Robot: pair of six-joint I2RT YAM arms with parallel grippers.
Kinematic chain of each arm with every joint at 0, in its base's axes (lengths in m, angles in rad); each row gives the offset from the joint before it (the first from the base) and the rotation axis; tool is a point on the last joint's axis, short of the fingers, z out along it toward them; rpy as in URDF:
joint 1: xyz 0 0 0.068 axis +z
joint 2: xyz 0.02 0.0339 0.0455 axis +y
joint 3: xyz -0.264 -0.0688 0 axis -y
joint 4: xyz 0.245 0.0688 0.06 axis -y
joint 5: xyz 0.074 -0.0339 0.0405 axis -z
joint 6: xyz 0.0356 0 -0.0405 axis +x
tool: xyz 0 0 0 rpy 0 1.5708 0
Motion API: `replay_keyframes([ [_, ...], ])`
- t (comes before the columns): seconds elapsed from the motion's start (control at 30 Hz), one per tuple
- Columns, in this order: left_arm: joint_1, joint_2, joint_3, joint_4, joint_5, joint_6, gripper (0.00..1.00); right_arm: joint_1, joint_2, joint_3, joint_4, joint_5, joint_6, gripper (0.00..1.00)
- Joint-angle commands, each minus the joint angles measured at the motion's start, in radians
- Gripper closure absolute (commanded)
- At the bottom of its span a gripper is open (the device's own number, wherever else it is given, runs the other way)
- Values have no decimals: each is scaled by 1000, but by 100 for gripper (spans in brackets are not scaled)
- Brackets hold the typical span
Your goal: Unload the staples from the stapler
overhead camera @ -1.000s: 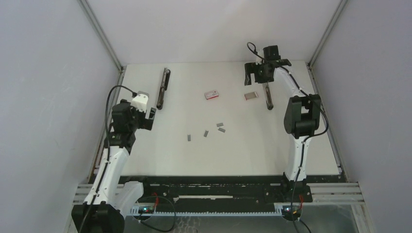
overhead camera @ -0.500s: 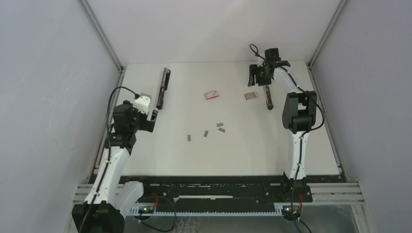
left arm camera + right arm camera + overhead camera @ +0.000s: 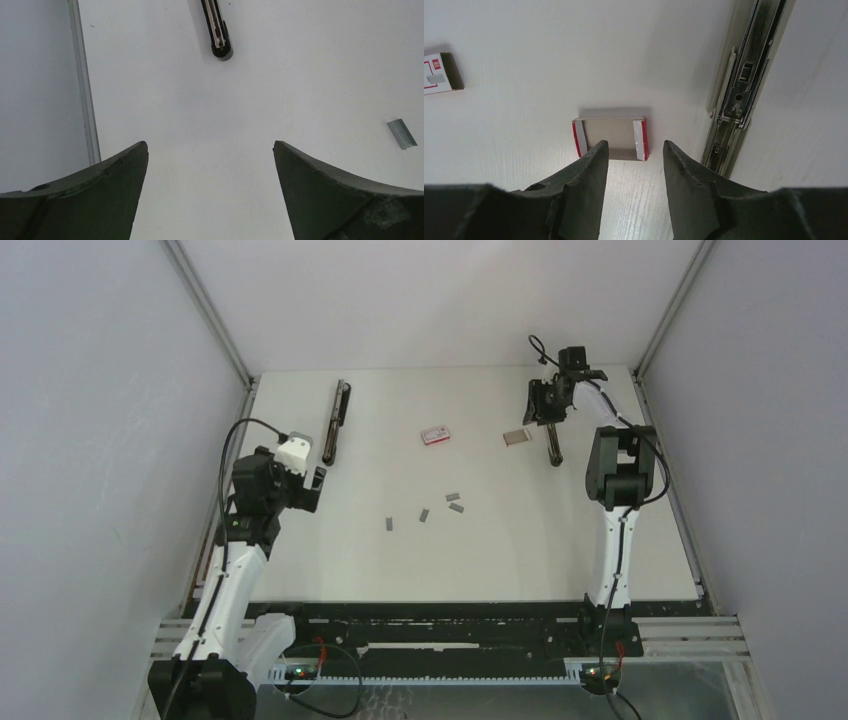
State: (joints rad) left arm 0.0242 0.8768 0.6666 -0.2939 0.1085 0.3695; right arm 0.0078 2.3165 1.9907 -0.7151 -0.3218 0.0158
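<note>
Ahead of right gripper (image 3: 635,145): open cardboard tray (image 3: 609,131) | staples (image 3: 457,507) loose on table (image 3: 500,540)

Four short, thin grey strips of staples (image 3: 424,514) lie flat and loose near the middle of the bench, strung in a rough line and apart from one another, except the two rightmost, which sit close together. One long, thin black stapler (image 3: 335,422) lies opened out flat near the far left corner, running roughly along the left edge, with a silver rail showing down its length. A second stapler (image 3: 552,440) lies opened flat near the far right corner, its bare metal channel and spring facing up.
</note>
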Motion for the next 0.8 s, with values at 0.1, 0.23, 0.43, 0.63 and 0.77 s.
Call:
replay_keyframes([
  [0.1, 5, -3, -22, 44, 20, 11, 0, -9, 28, 43, -9, -53, 3, 56],
  [0.23, 5, -1, -24, 44, 21, 10, 0, -11, 45, 46, -18, -42, 1, 60],
  [0.43, 5, 0, -26, 45, 27, 11, 0, -18, 60, 45, -24, -68, 4, 67],
  [0.63, 6, 2, -27, 44, 28, 11, 0, -18, 69, 43, -24, -73, 4, 67],
  [0.77, 6, -1, -27, 44, 32, 12, 0, -19, 72, 43, -26, -70, 3, 71],
])
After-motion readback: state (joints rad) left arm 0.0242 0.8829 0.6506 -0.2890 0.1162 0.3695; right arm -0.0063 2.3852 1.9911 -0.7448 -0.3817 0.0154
